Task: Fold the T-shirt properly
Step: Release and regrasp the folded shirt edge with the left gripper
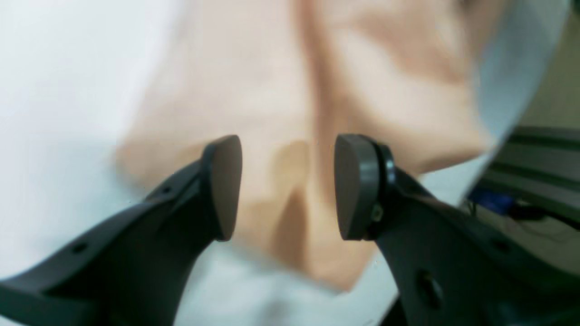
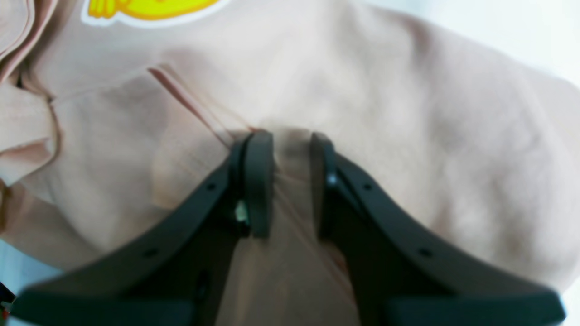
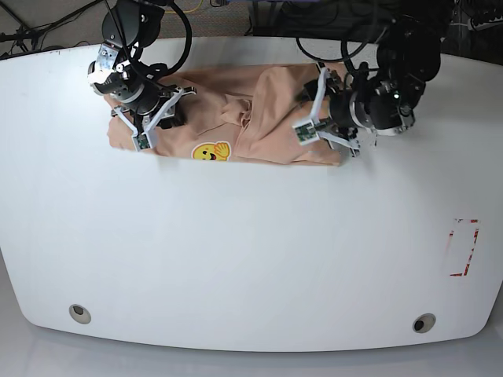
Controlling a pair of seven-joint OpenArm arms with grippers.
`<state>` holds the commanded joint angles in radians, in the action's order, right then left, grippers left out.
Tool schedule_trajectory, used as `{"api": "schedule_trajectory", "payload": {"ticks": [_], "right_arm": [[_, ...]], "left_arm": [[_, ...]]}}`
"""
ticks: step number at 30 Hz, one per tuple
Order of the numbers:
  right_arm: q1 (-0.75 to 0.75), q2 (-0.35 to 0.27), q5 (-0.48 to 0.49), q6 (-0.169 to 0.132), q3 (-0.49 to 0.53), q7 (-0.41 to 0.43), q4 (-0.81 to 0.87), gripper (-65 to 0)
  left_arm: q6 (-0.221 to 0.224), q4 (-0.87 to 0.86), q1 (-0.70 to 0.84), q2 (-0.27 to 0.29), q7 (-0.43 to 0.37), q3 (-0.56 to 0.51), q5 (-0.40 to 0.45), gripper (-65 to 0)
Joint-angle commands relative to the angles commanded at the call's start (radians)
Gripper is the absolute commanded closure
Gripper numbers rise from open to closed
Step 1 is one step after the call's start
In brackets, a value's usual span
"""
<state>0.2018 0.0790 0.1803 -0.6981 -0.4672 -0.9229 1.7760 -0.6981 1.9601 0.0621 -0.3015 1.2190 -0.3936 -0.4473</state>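
Observation:
The peach T-shirt (image 3: 275, 110) lies crumpled across the far middle of the white table (image 3: 251, 251), with its yellow smiley print (image 3: 211, 151) at the near edge. My right gripper (image 3: 144, 135) is at the shirt's left end. In the right wrist view the right gripper (image 2: 290, 181) is shut on a ridge of the T-shirt (image 2: 408, 113), just below the smiley print (image 2: 149, 9). My left gripper (image 3: 313, 122) hovers over the shirt's right part. In the blurred left wrist view the left gripper (image 1: 290, 188) stands open above the T-shirt (image 1: 253, 90), nothing held.
A red-outlined rectangle (image 3: 464, 247) is marked at the table's right. Two round holes (image 3: 78, 312) (image 3: 424, 323) sit near the front edge. Cables run behind the far edge. The left wrist view shows the table edge and a metal frame (image 1: 534, 158).

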Motion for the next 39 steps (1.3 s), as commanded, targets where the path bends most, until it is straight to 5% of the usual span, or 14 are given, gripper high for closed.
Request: {"api": "schedule_trajectory", "payload": {"ticks": [6,13,24,32,39], "right_arm": [[-0.002,0.000,-0.002,0.000,0.000,0.000,-0.002,-13.6],[-0.002,0.000,0.000,0.000,0.000,0.000,-0.002,-13.6],[0.000,0.002,0.005,0.000,0.000,0.000,-0.002,-13.6],[-0.002,0.002,0.005,0.000,0.000,-0.002,-0.002,-13.8],[-0.002,0.002,0.006,0.000,0.028,-0.005,0.006,-15.2]], "left_arm": [[0.000,0.008,-0.006,0.002,0.000,-0.143,0.003,-29.7],[0.000,0.014,-0.008,0.005,-0.068,-0.144,0.002,-29.6],[0.000,0.018,0.095,0.028,-0.212,0.224,0.020,-29.6],[0.000,-0.060,0.140,0.038,-0.285,0.353,0.106,-28.6],[0.000,-0.181,0.141,0.038,-0.305,0.359,0.115,-7.5]]}}
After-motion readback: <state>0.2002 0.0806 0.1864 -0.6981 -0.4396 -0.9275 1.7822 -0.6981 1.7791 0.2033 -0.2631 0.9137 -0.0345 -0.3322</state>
